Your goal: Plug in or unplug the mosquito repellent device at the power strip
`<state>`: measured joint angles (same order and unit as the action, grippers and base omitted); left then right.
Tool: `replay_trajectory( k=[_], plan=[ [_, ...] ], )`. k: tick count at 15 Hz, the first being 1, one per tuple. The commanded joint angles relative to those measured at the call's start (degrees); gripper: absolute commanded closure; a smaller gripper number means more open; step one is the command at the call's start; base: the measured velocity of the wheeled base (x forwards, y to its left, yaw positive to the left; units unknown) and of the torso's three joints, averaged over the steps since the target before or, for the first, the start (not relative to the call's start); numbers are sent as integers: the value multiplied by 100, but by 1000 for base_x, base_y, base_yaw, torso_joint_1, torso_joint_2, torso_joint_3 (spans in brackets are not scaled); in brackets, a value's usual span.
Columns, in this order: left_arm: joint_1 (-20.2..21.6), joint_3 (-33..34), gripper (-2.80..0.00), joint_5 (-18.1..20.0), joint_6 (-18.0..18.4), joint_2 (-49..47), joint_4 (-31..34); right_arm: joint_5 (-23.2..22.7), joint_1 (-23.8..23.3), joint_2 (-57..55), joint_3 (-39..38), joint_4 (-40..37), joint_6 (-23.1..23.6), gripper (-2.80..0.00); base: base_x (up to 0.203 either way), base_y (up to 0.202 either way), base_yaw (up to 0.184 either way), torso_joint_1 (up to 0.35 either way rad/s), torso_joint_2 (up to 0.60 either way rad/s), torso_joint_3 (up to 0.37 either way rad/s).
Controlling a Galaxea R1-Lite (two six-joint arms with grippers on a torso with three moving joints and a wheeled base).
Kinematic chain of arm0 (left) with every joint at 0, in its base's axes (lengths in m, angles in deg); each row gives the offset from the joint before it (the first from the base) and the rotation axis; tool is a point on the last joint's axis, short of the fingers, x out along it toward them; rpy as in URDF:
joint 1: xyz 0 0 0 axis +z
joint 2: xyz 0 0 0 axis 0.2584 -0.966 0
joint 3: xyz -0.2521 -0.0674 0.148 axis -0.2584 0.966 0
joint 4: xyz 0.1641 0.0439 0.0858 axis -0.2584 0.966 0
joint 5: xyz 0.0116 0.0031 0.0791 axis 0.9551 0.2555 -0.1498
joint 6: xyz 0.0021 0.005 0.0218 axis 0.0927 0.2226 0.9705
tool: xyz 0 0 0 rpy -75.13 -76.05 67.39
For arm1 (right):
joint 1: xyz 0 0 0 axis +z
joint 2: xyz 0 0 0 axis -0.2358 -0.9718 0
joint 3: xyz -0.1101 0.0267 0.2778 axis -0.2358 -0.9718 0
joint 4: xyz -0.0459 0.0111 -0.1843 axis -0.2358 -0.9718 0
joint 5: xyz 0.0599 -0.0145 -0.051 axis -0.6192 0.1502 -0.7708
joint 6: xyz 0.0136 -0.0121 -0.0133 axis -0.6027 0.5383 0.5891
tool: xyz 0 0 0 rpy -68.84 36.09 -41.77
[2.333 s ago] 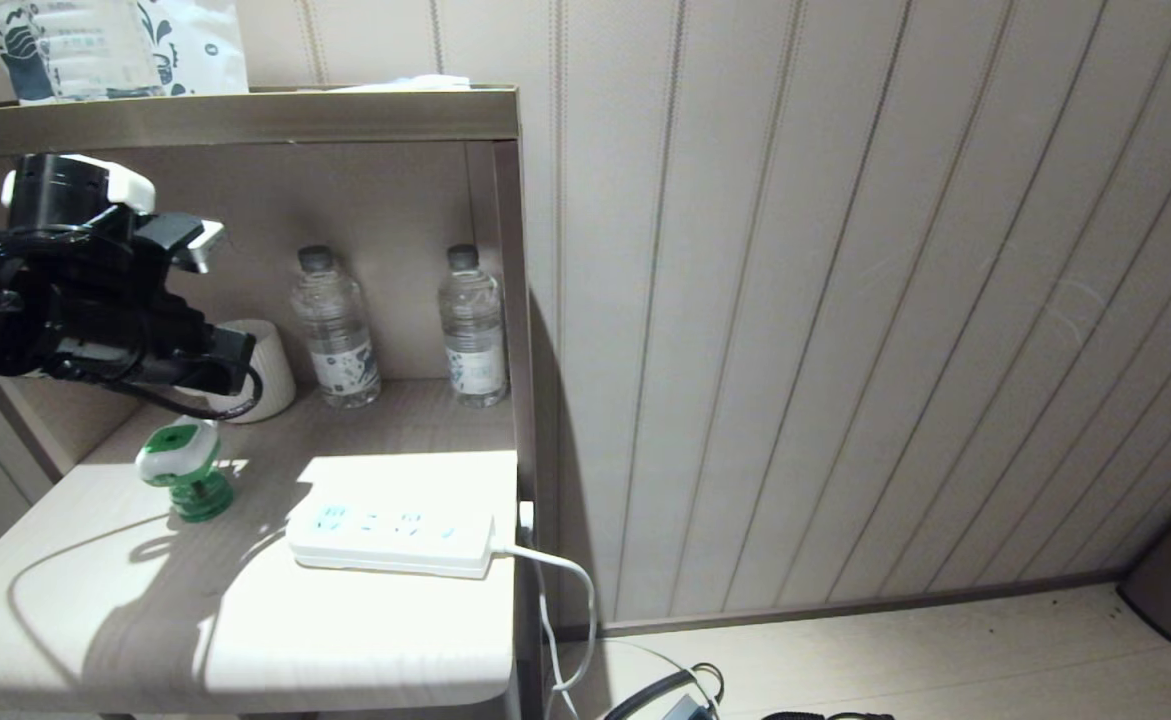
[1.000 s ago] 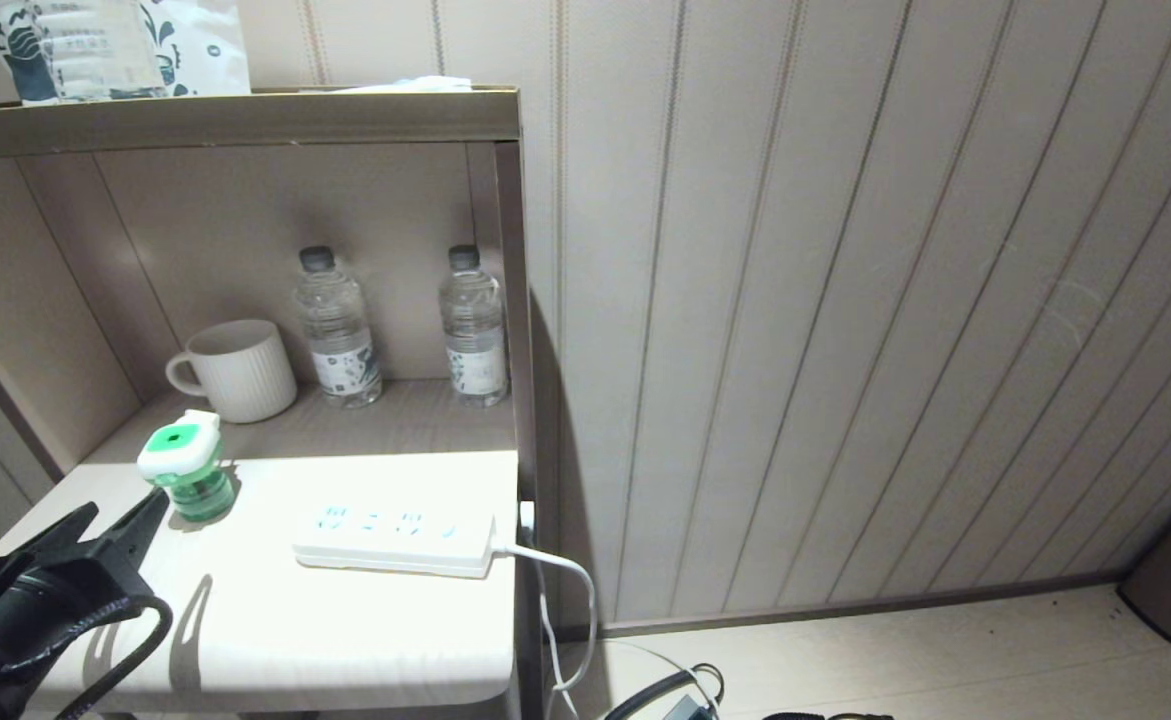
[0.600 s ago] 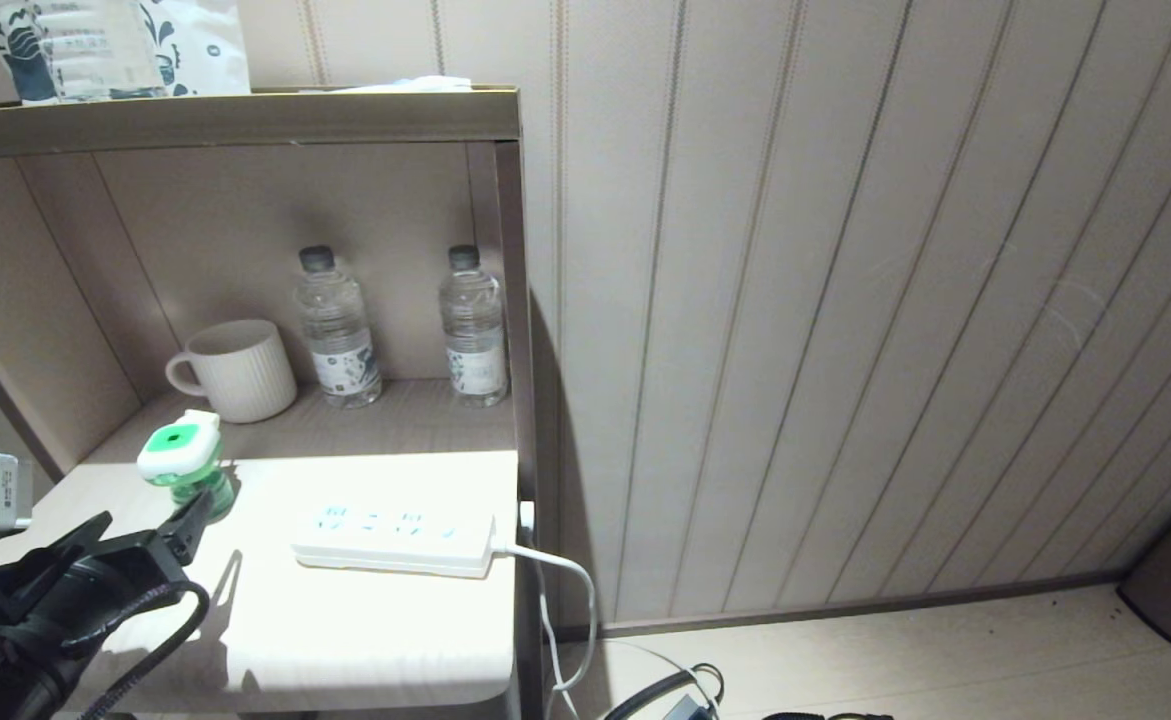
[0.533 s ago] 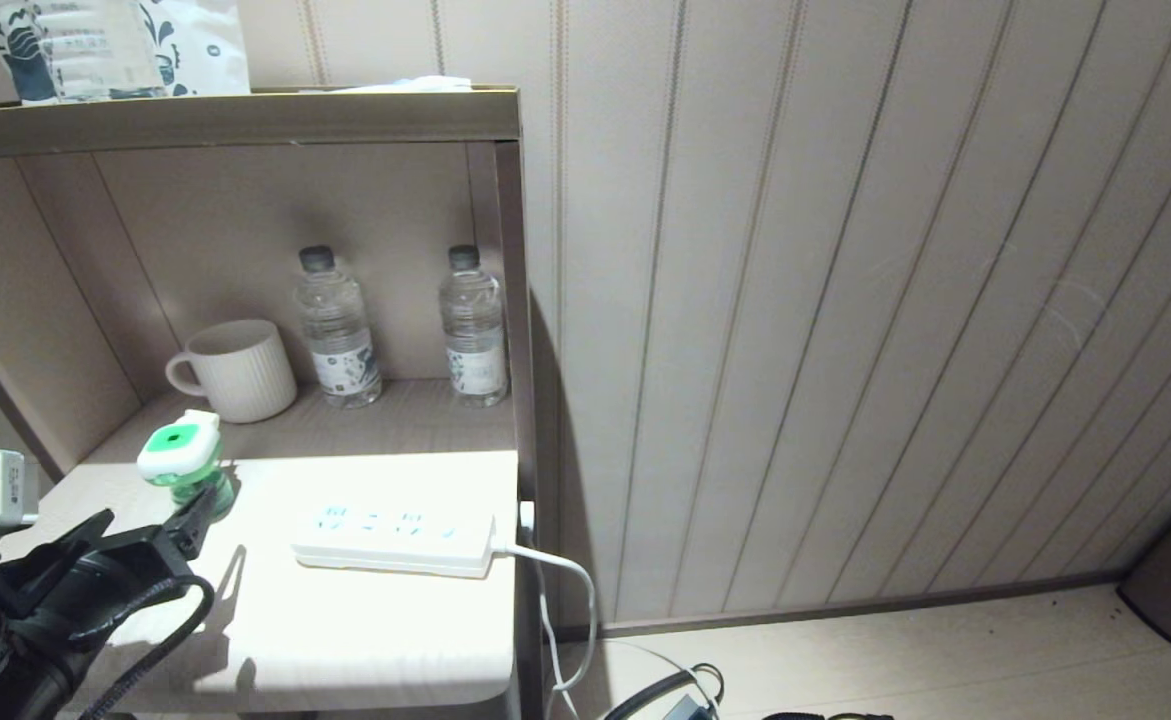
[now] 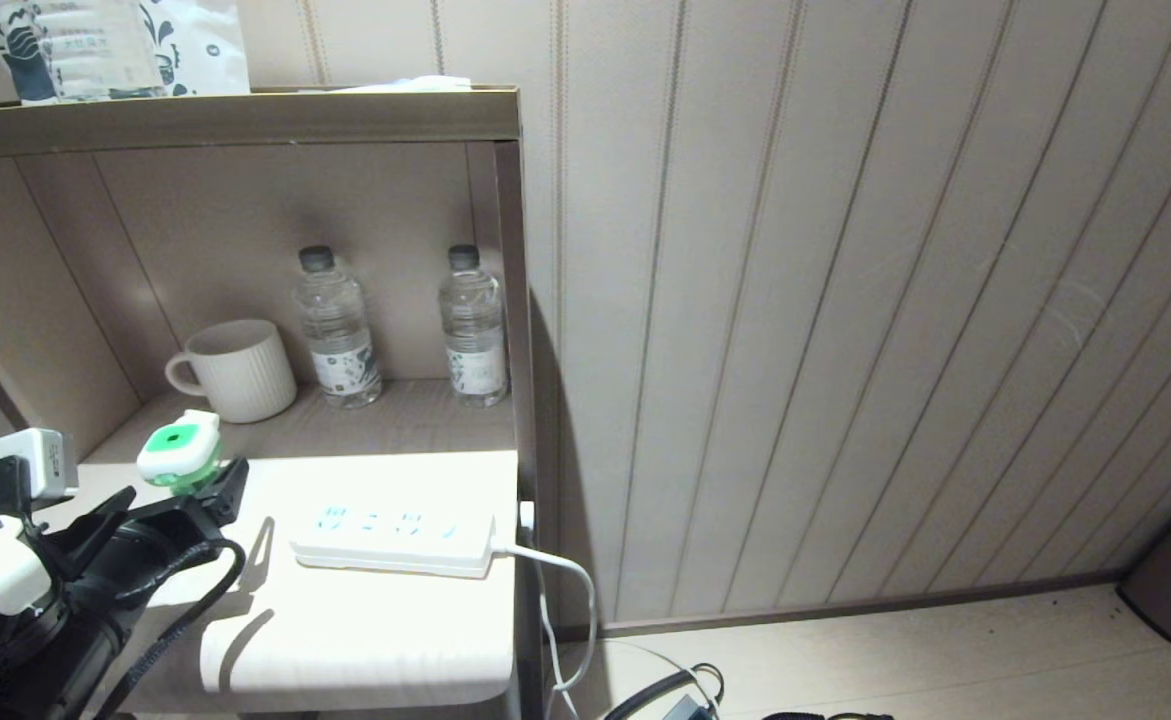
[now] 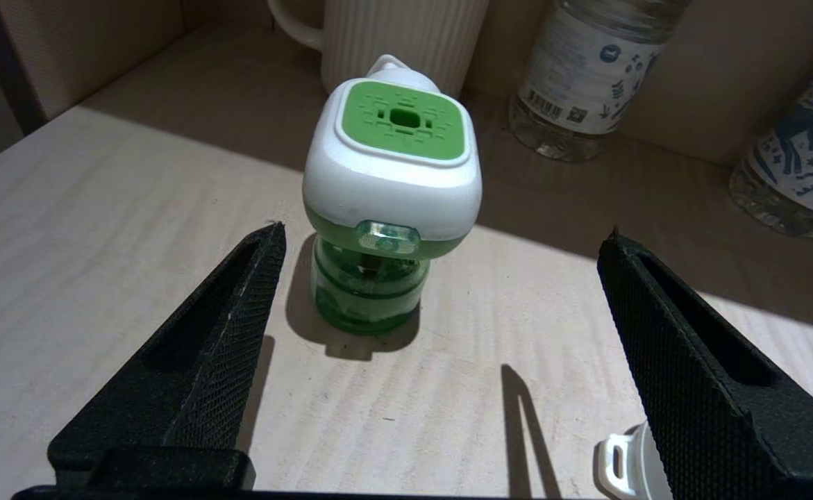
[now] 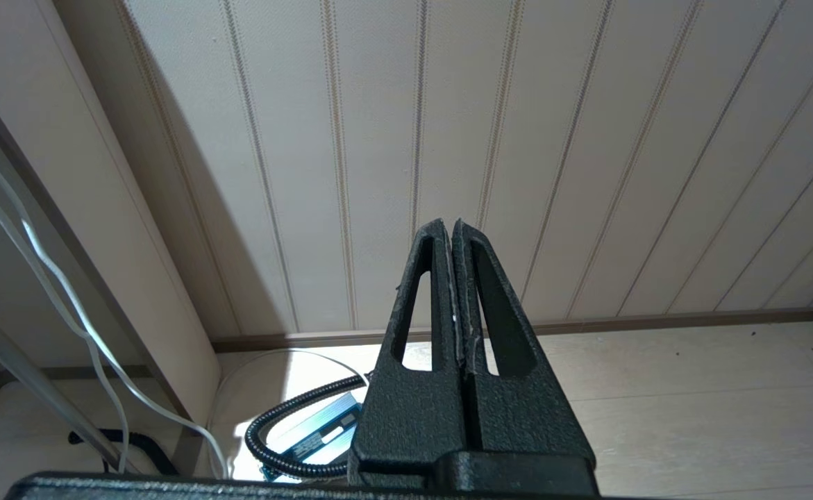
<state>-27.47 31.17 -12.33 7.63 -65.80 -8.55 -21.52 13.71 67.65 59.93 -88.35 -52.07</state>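
left gripper (image 6: 441, 239) low over bench (image 5: 365, 620), jaws wide either side of device (image 6: 392, 180), not touching, lined up to pinch it | device upright, unplugged, near strip (image 5: 395, 530) | right gripper (image 7: 453, 229) parked off bench, jaws closed, empty

The left end effector (image 6: 441, 243) is reaching forward low, its fingers (image 6: 219, 326) spread wide apart; the right end effector (image 7: 452, 229) is hanging parked, fingers pressed together.

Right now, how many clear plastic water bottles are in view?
2. Both stand at the back of the shelf: one clear plastic water bottle beside the ribbed cream mug, the other against the right side panel.
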Motion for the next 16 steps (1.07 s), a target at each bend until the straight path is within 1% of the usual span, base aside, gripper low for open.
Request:
replay_trajectory(
  k=[1,3,6,9,14,16],
  plan=[
    [107,-79,-280,-13,-10,-150,-57,0,10,-2,0,1,0,0,0,0,0,0,0,0],
    [241,-270,-280,-13,-39,-321,-59,0,1,-2,0,1,0,0,0,0,0,0,0,0],
    [286,-589,-280,-11,-40,-519,-20,0,1,-2,0,1,0,0,0,0,0,0,0,0],
    [315,-686,-280,-4,-34,-604,-40,0,1,-2,0,1,0,0,0,0,0,0,0,0],
    [561,-923,-280,4,12,-799,-20,0,1,-2,0,1,0,0,0,0,0,0,0,0],
    [599,-1014,-280,11,29,-860,3,0,9,-2,0,1,0,0,0,0,0,0,0,0]
  ],
)
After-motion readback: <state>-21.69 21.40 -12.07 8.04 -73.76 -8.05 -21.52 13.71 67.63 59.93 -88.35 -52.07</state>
